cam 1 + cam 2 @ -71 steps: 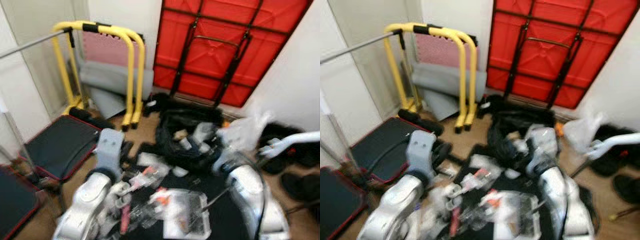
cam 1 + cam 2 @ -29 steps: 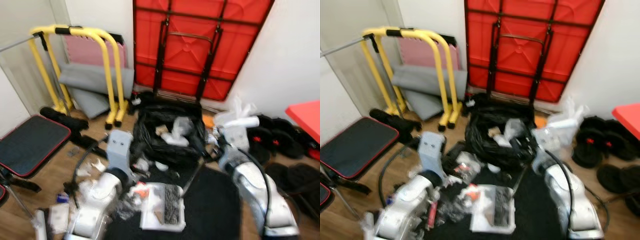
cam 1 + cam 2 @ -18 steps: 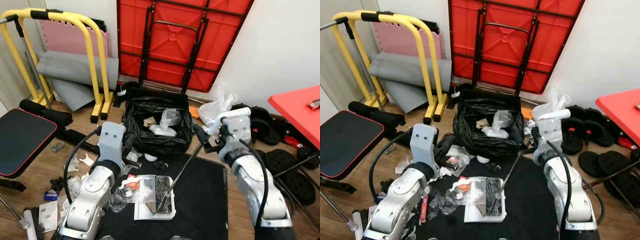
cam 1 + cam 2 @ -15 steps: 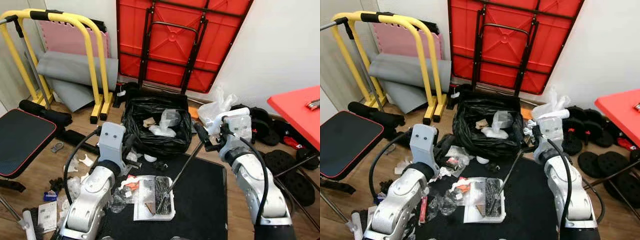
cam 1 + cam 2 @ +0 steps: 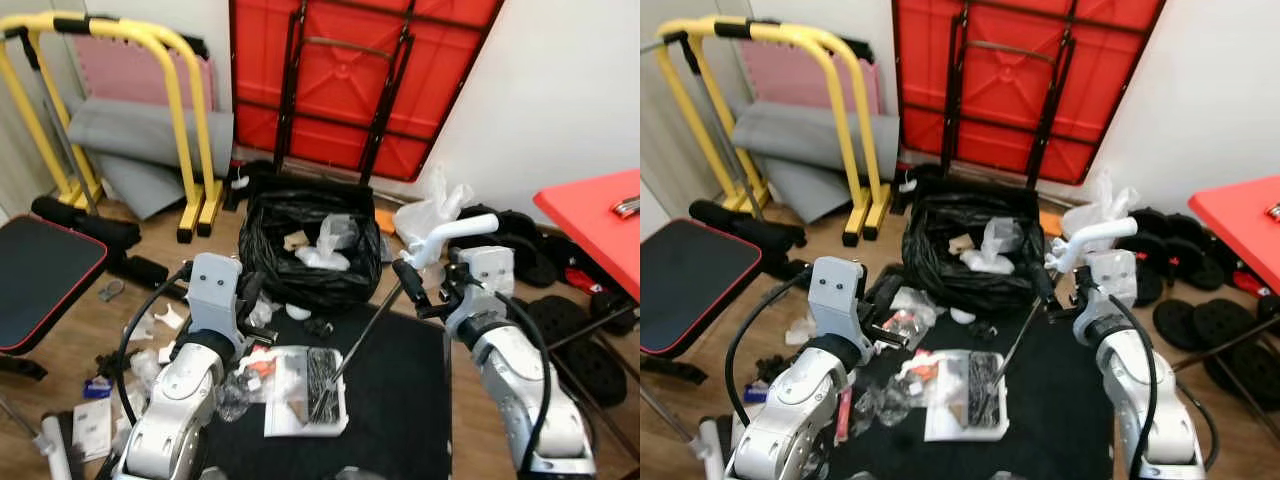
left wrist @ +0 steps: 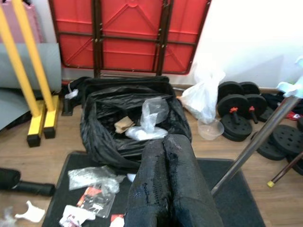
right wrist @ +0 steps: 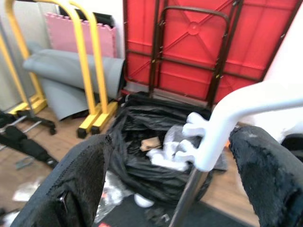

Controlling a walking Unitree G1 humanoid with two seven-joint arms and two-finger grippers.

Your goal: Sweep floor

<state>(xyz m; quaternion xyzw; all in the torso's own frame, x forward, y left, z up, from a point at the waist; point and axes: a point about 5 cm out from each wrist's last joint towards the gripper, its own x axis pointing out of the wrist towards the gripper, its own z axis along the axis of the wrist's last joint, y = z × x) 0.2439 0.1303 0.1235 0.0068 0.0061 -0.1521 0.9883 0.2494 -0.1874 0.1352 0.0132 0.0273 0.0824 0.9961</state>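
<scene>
Eye views: our right gripper (image 5: pixel 425 295) partly hides the dustpan (image 5: pixel 372 325), pan on the mat, handle slanting up rightward, left wrist: left gripper (image 6: pixel 165 182) fingers pressed together, empty, right wrist: fingers spread, handle between, grip unclear

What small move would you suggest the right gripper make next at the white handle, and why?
Probably close the right gripper on the white handle. Its fingers stand wide apart either side of it, gripping nothing, and the pole leans down to the dustpan.
</scene>
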